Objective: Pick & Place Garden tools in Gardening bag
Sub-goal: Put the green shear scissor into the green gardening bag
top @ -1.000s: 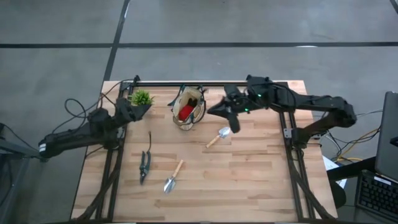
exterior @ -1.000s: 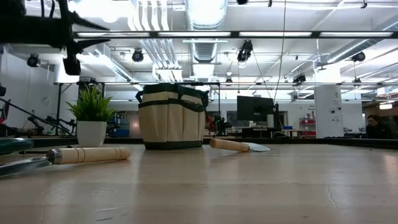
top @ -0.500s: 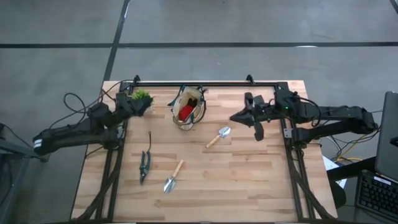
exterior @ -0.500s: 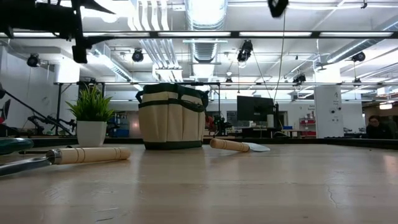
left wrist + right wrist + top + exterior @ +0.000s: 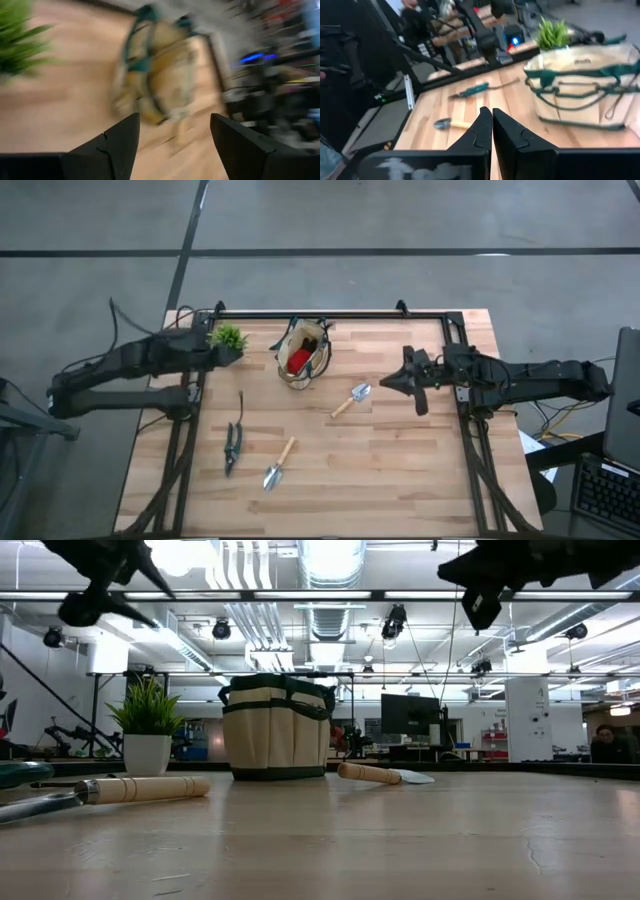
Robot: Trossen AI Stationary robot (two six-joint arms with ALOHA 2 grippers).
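1. The left gripper (image 5: pixel 170 145) has stayed beside the potted plant (image 5: pixel 227 337) at the table's back left, fingers now spread wide and holding nothing.
2. The right gripper (image 5: pixel 413 379) has pulled back from the gardening bag (image 5: pixel 303 353) to the right side, fingers pressed together, empty.
3. In the bag, the red item (image 5: pixel 298 361) shows (already home, by the look of it).
4. Still out on the table: one trowel (image 5: pixel 350 399) near the bag, another trowel (image 5: pixel 278 464) and the shears (image 5: pixel 234 438) nearer the front. Likely the left arm's turn next.
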